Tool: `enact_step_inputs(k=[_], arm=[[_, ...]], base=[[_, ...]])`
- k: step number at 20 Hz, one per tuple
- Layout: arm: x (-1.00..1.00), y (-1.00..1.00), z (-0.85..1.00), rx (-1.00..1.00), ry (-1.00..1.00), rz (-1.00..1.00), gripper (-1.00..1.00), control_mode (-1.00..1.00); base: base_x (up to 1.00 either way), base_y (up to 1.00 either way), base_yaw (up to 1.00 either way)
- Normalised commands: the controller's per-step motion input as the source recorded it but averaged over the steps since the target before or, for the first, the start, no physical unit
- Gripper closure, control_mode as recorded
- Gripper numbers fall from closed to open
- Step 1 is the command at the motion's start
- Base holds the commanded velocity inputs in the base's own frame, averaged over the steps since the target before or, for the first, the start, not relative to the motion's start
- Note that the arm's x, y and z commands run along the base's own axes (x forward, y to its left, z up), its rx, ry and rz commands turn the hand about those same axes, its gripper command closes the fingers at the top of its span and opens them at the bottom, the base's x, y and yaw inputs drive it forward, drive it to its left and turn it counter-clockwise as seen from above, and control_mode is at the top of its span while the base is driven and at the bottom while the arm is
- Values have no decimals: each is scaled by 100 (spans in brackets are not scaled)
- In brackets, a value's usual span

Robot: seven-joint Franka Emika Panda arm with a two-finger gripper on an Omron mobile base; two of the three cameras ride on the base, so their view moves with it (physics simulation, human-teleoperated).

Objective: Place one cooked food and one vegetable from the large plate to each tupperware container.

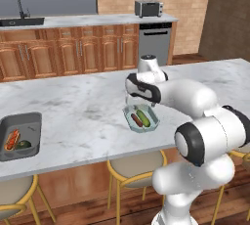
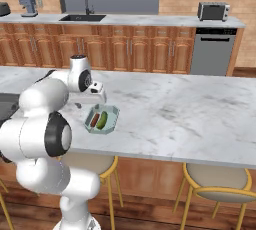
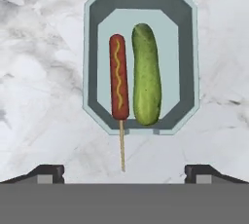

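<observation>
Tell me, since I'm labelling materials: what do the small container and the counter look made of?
Pale blue container: probably translucent plastic, since the counter's tone shows through its smooth rim. Counter: seemingly polished marble or a lookalike, white with grey veining.

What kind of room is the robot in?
It looks like a kitchen: there's a sink along the back counter, a dishwasher under it, and a toaster oven on top.
</observation>
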Motion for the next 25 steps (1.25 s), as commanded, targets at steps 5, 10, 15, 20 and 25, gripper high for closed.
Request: enact_step_inputs(k=[5, 10, 15, 20, 25], arm=[[-100, 8, 97, 0, -33, 0, -100, -100], [-100, 32, 79, -1, -34, 0, -100, -100], [-100, 41, 56, -2, -22, 0, -100, -100], [-72, 5, 56, 0, -6, -8, -100, -100], [0, 0, 13, 0, 11, -3, -100, -100]], base=[[0, 0, 0], [0, 0, 0], [0, 0, 0], [0, 0, 0], [0, 0, 0]])
